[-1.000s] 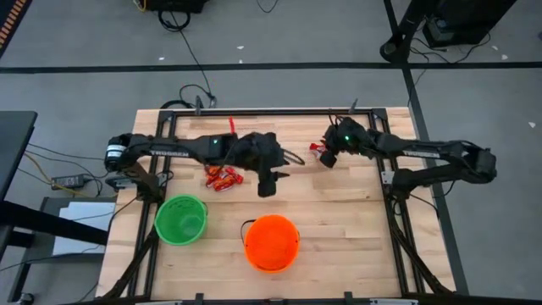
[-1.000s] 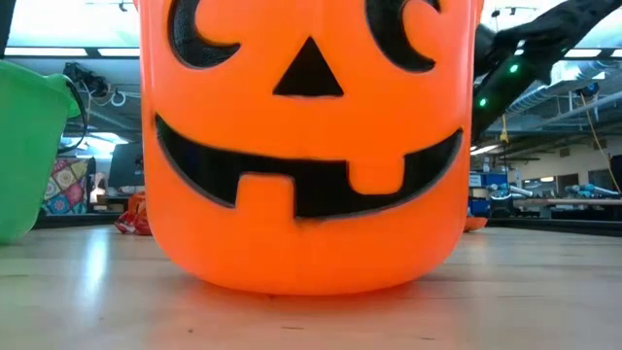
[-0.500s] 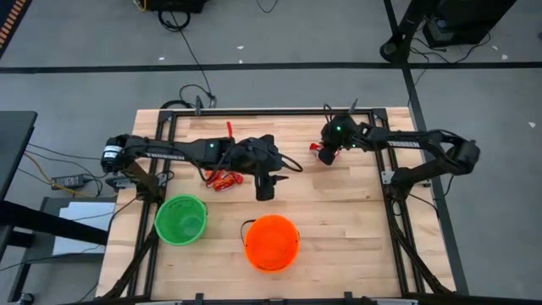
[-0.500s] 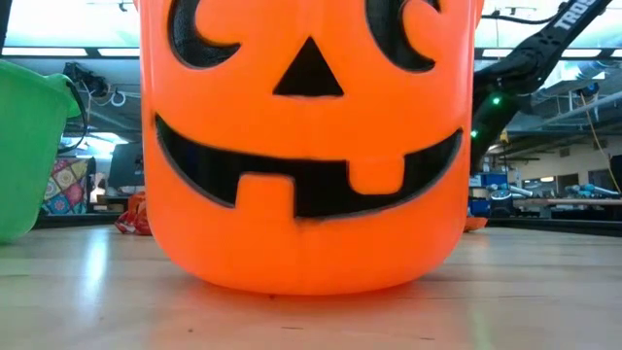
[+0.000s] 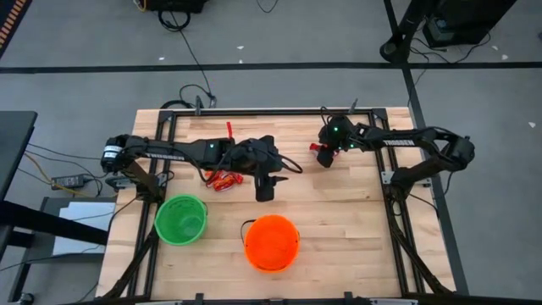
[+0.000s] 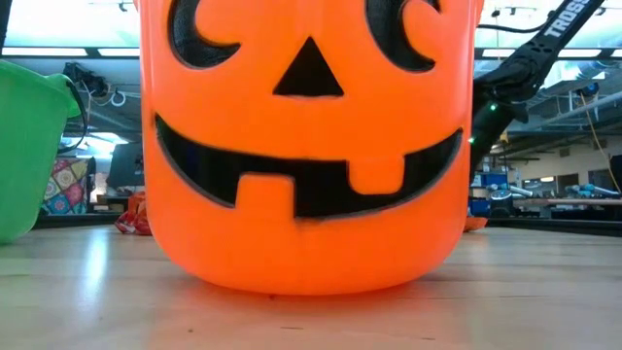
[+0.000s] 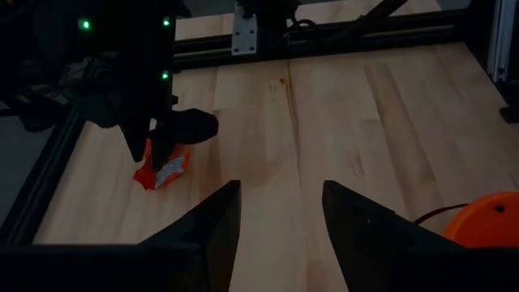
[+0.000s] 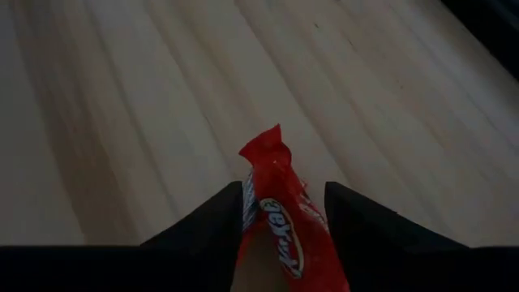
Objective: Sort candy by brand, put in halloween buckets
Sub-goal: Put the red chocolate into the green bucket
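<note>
The orange bucket (image 5: 271, 242) and the green bucket (image 5: 180, 219) stand on their bases near the table's near edge. A pile of red and orange candy (image 5: 222, 178) lies on the wood at left centre, and it also shows in the low view (image 6: 133, 216). My right gripper (image 5: 323, 153) is at the far right, part open at a red candy (image 8: 280, 219), which also shows in the left wrist view (image 7: 162, 167). My left gripper (image 5: 265, 188) is open and empty (image 7: 277, 212), just right of the pile and far of the orange bucket. My right gripper has its two fingers open either side of the red wrapped candy, on the wrapper's long sides (image 8: 261, 212). The fingers slant down at it and lie along it. The crimped free end (image 8: 266, 150) sticks out past the fingertips. The candy lies on the wood.
A dark metal frame (image 5: 254, 113) runs along the table's far edge and down both sides. Bare wood lies between the two grippers and right of the orange bucket. In the low view the orange bucket (image 6: 311, 146) fills the middle and hides most of the table behind it.
My right arm has swung its forearm toward the table's far edge, and its gripper has come down toward the red candy.
</note>
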You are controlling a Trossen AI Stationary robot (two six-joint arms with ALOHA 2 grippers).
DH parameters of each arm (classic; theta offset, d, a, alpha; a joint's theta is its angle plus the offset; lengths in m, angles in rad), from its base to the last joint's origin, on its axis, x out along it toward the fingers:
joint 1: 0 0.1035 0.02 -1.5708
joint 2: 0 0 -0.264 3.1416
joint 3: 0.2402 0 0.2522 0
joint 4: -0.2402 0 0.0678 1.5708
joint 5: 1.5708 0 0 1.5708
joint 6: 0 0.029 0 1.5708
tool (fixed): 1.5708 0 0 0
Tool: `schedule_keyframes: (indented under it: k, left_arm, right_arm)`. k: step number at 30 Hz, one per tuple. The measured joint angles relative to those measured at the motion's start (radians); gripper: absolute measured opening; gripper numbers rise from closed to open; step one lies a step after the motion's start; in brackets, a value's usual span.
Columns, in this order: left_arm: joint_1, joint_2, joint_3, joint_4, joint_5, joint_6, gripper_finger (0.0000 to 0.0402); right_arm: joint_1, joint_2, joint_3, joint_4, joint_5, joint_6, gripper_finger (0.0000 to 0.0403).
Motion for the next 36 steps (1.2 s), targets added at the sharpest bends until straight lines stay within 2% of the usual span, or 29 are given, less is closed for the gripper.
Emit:
schedule_keyframes:
  k: [3,6,9,14,16,25,28,36]
  left_arm:
    - [0.000,0.000,0.000,-0.006,0.000,0.001,0.0182]
    - [0.000,0.000,0.000,-0.014,0.000,0.000,0.0182]
    - [0.000,0.000,0.000,-0.011,0.000,0.000,0.0182]
    - [0.000,0.000,0.000,-0.011,-0.001,-0.001,0.0182]
    - [0.000,0.000,0.000,-0.011,-0.001,-0.001,0.0182]
    - [0.000,0.000,0.000,-0.011,-0.002,-0.002,0.0182]
    - [0.000,0.000,0.000,-0.012,-0.002,-0.002,0.0182]
    - [0.000,0.000,0.000,-0.013,-0.002,-0.002,0.0182]
  right_arm:
    - [0.000,0.029,0.000,0.029,0.004,-0.001,0.0182]
    - [0.000,0.033,0.000,0.047,0.005,-0.005,0.0159]
    - [0.000,0.020,0.000,0.050,0.003,-0.013,0.0117]
    - [0.000,-0.014,0.000,0.045,-0.019,-0.029,0.0019]
    - [0.000,-0.016,0.000,0.044,-0.028,-0.034,0.0012]
    - [0.000,-0.017,0.000,0.016,-0.032,-0.039,0.0027]
    - [0.000,-0.017,0.000,0.016,-0.032,-0.070,0.0060]
    - [0.000,-0.017,0.000,0.004,-0.023,-0.046,0.0189]
